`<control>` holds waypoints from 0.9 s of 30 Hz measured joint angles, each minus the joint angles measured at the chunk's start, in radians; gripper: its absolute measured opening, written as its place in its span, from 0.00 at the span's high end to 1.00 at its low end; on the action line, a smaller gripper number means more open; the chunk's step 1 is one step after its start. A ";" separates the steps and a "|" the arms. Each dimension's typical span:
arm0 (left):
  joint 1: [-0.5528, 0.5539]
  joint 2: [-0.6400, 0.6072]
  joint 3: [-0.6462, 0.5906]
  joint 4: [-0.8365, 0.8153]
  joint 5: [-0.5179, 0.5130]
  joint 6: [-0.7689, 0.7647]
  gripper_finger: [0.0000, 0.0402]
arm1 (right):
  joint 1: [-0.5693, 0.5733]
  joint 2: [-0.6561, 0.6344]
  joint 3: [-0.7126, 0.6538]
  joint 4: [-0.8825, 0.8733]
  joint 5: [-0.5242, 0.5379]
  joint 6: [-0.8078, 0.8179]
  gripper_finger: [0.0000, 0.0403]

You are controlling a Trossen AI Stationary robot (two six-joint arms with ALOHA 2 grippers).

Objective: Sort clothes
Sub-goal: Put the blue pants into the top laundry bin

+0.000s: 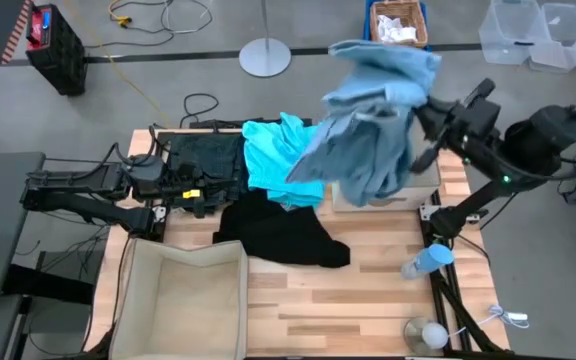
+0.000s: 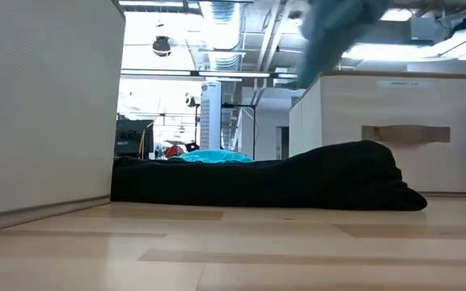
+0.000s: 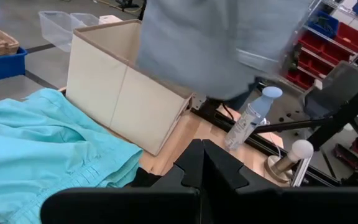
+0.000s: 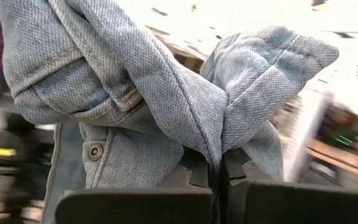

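My right gripper [image 1: 420,112] is shut on the pale dusty-blue denim garment [image 1: 373,115], held high over the beige bin at the table's right [image 1: 408,200]. The turquoise garment [image 1: 273,160] lies at the table's far middle, partly over the dark green garment [image 1: 208,160] to its left. The black garment [image 1: 283,232] lies flat at mid-table. My left gripper [image 1: 204,196] is shut with nothing between its fingers, at the near edge of the dark green garment; its wrist view [image 3: 202,155] looks over the turquoise garment [image 3: 42,149]. My right gripper pinches a bunched fold of the denim [image 4: 211,146], several layers, between its two fingers. The garment [image 1: 363,160] is lifted clear of the table and hangs slack below and to the left of the gripper, over the right bin.
A second beige bin [image 1: 183,300] stands at the near left corner. A spray bottle [image 1: 426,262] and a white knobbed stand [image 1: 428,333] stand at the table's right near edge. Bare wood lies between the black garment and the near edge.
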 joint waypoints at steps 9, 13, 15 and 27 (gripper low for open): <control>0.000 0.000 0.000 0.000 0.000 0.000 1.00 | -0.103 -0.006 0.000 -0.065 0.327 0.001 1.00; 0.000 0.000 0.000 0.000 0.000 0.000 1.00 | -0.170 0.004 0.000 -0.064 0.375 0.019 1.00; 0.000 0.000 0.000 0.001 0.000 0.000 1.00 | -0.209 0.015 0.000 -0.063 0.375 0.043 1.00; 0.000 0.000 0.000 0.001 0.000 0.047 1.00 | -0.396 0.146 -0.003 -0.074 0.369 0.141 1.00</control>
